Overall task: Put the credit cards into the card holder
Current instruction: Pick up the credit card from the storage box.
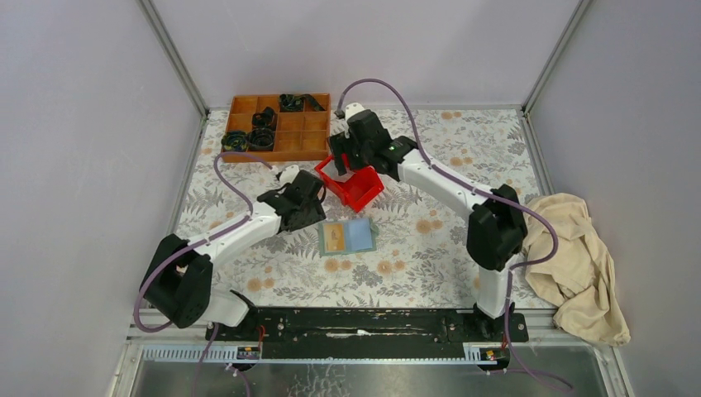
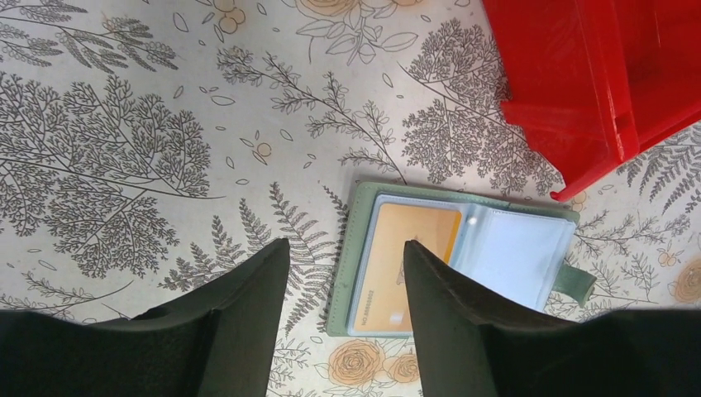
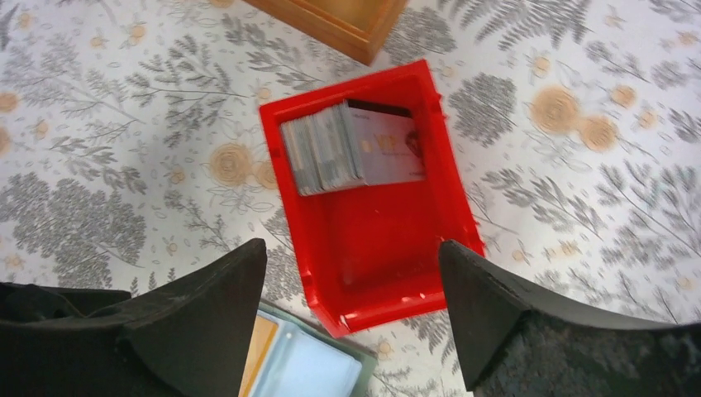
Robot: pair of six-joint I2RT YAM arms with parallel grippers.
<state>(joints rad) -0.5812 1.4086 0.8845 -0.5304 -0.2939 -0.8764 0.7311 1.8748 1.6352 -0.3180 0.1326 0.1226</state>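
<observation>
Grey walls (image 1: 372, 41), floral-print table (image 1: 430, 256), sage-green card holder (image 1: 347, 237) lying open, left hand (image 2: 345, 248) and right hand (image 3: 351, 248) both spread, empty.

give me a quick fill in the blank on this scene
The stack of cards lies in the ____ bin. The card holder is not folded shut but lies ____, a yellow-tan card in one pocket. The right gripper, above the bin, holds ____.
Missing words: red; open; nothing.

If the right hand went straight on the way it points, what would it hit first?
Probably the bare floor of the red bin, beside the stack of credit cards; depth is hard to judge.
</observation>
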